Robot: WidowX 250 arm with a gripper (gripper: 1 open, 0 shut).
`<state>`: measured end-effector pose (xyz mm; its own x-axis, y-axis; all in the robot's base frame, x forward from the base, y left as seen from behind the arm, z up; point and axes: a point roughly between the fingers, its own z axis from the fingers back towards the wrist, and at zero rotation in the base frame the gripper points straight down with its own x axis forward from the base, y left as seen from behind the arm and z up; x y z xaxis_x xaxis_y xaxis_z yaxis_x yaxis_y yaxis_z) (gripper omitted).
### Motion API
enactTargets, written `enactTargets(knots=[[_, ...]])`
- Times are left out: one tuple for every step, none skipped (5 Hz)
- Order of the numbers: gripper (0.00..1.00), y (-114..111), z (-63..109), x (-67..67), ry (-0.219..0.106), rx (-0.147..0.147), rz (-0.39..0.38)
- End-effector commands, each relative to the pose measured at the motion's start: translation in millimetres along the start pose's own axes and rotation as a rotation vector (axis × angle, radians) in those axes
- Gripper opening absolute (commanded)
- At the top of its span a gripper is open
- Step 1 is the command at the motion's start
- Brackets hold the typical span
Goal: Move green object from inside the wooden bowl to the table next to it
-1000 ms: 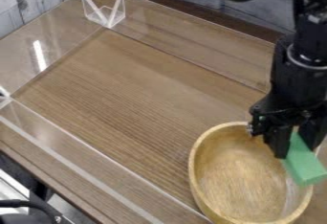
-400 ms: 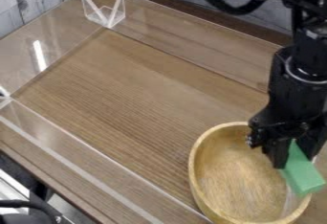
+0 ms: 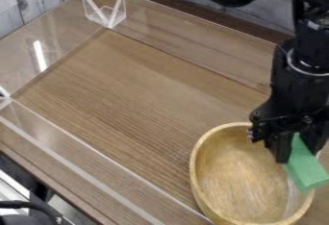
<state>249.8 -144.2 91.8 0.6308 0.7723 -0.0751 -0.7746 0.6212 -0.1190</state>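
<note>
Brown wood-grain desk (image 3: 141, 94), round light-wood bowl (image 3: 232, 186) at its near right; black pincer (image 3: 291, 140) points down over the rim, clamping the mint-green flat bar (image 3: 309, 166) above the bowl's right side.

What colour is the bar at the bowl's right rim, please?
Mint green bar, plain and matte, seen in the camera view.

Green object (image 3: 306, 167): flat mint-green rectangular bar, matte, tilted, positioned over the right inner side of the wooden bowl, upper end hidden. Wooden bowl (image 3: 232, 181): round, shallow, light yellowish wood, thick rim, resting upright at the lower right of the brown wood-grain bench (image 3: 141, 94).
</note>
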Motion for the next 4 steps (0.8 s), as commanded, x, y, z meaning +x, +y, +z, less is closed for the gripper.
enactTargets(knots=[[0.00,-10,27.0,12.9,-0.002,-0.095,0.030],[0.00,-5,54.6,32.1,0.005,-0.138,0.110],[0.00,3,80.1,63.9,0.005,-0.175,0.211],[0.00,5,75.4,76.7,-0.018,-0.194,0.316]])
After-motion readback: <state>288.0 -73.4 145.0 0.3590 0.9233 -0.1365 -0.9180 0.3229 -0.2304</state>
